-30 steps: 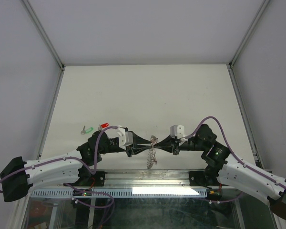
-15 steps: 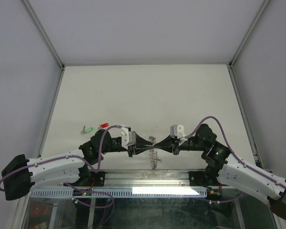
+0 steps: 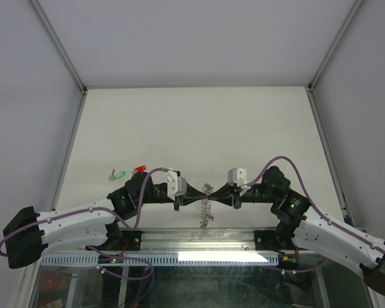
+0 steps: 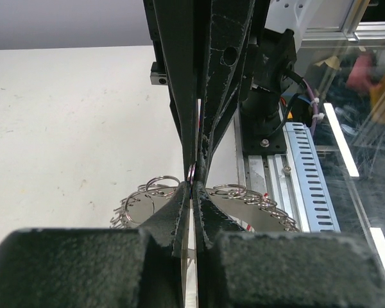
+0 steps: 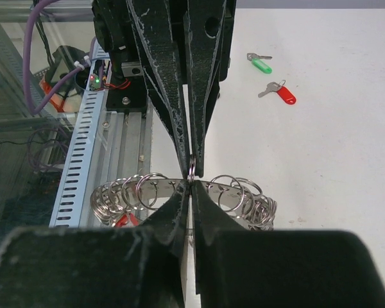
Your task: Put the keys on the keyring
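Both the left end effector (image 3: 201,194) and right end effector (image 3: 213,192) pinch the keyring (image 3: 207,208) between them.

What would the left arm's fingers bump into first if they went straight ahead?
Most likely the right arm's black fingers: the two pairs meet tip to tip over the hanging grey metal keyring.

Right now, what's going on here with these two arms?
Both arms are working on the keyring near the table's near edge. The left gripper and right gripper meet tip to tip, both shut, pinching its fringed rim from opposite sides. A red-headed key and a green-headed key lie loose to the left, not yet on the ring.
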Robot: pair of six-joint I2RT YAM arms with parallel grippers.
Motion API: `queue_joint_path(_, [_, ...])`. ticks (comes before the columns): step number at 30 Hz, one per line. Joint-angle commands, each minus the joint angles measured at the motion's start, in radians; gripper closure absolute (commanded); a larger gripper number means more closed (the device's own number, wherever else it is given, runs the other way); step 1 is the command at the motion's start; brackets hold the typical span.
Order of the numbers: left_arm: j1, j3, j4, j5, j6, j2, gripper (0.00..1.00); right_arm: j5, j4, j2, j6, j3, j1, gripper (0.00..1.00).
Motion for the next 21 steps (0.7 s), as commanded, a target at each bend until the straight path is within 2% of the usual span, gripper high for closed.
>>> queue_joint_path(1, [0.008,0.079,-0.038,-0.015,0.068,-0.001,1.00,-0.016,0.001,0.005,-0.041,0.095,0.008,0.93])
queue_joint_path(4, [0.009,0.093,-0.082,-0.019,0.093,-0.011,1.00,0.000,-0.116,0.023,-0.090,0.143,0.008,0.82])
queue_joint_path(8, [0.011,0.128,-0.165,-0.019,0.131,-0.012,1.00,0.027,-0.252,0.051,-0.140,0.202,0.008,0.73])
queue_joint_path(13, [0.012,0.168,-0.253,-0.019,0.172,-0.010,1.00,0.070,-0.349,0.066,-0.185,0.242,0.008,0.70])
queue_joint_path(21, [0.012,0.177,-0.272,-0.008,0.176,0.001,1.00,0.080,-0.372,0.114,-0.149,0.250,0.009,0.68])
